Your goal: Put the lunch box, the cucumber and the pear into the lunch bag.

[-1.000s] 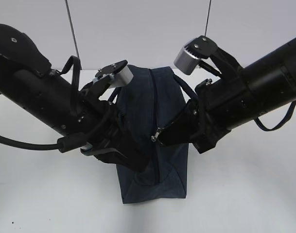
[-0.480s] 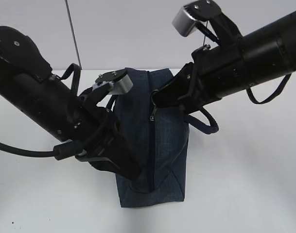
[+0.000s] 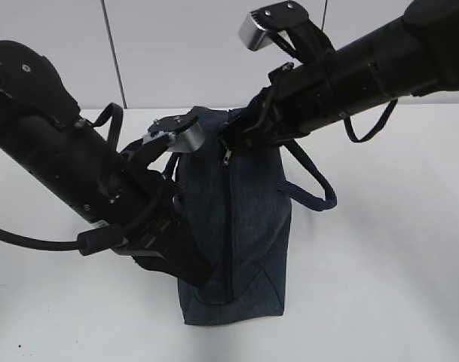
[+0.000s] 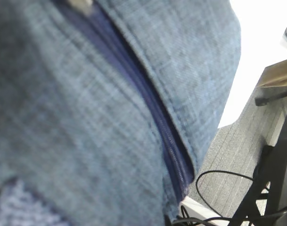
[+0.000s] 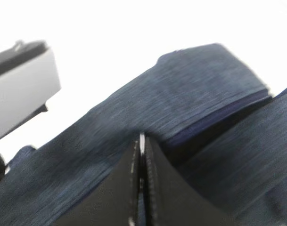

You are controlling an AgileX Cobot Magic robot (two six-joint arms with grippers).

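The dark navy lunch bag (image 3: 248, 226) stands on the white table, its zipper (image 3: 231, 226) running down the side that faces me. My right gripper (image 3: 233, 143) is shut on the metal zipper pull (image 3: 227, 157) near the bag's top; a metal sliver (image 5: 141, 140) shows between its fingers. My left gripper (image 3: 195, 268) is clamped on the bag's lower left side. Bag fabric (image 4: 86, 117) and the zipper (image 4: 152, 113) fill the left wrist view, hiding the jaws. The lunch box, cucumber and pear are out of view.
A padded handle loop (image 3: 316, 192) hangs down the bag's right side. The left arm's silver wrist camera (image 3: 180, 132) sits close to the bag's top left. Grey floor and black cables (image 4: 237, 160) show beyond the table edge.
My right gripper has moved up and left along the zipper with the pull in it, from mid-bag to near the top. The right handle loop has dropped. The left arm has barely moved.
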